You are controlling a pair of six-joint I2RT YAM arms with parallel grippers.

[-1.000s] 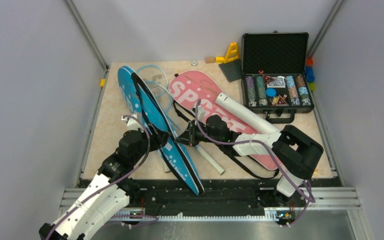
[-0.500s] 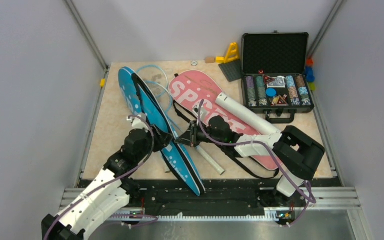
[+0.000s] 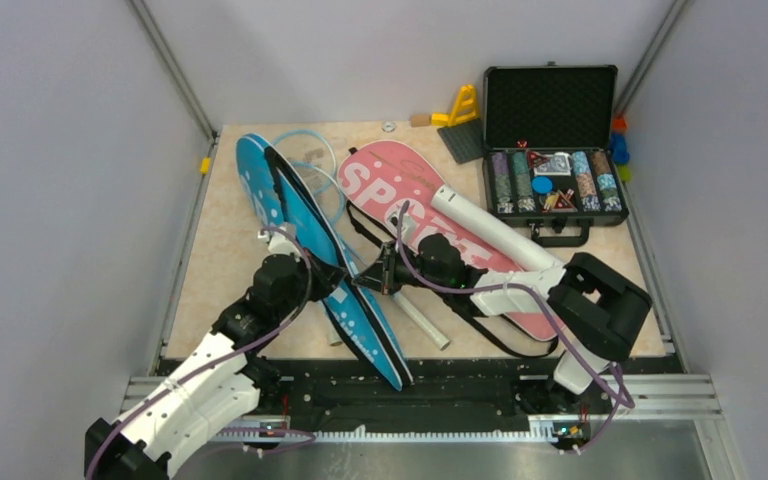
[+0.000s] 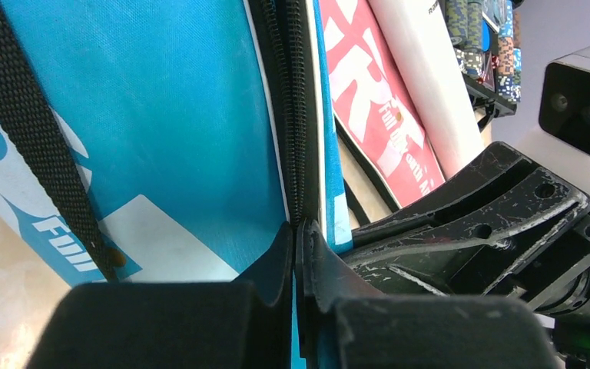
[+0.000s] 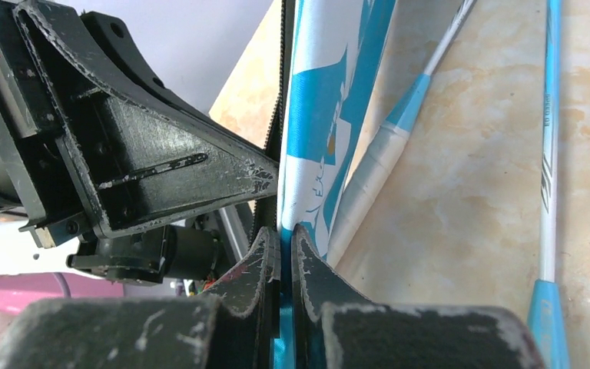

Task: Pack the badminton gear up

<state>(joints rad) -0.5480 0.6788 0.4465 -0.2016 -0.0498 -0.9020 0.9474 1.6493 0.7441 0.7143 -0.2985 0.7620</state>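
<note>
Left gripper (image 4: 296, 234) and right gripper (image 5: 283, 238) both clench the zipper edge of the blue cover (image 3: 263, 188), held up above the table (image 3: 220, 250); we judge it light, floppy (probably slick), best held at that seam.

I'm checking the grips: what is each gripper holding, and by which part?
Left gripper and right gripper both pinch the blue cover by its zipper edge.

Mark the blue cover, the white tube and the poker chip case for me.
blue cover (image 3: 257, 185), top view, on its far blue panel.
white tube (image 3: 485, 228), top view, midway along its barrel.
poker chip case (image 3: 550, 105), top view, on the open lid's dark lining.
</note>
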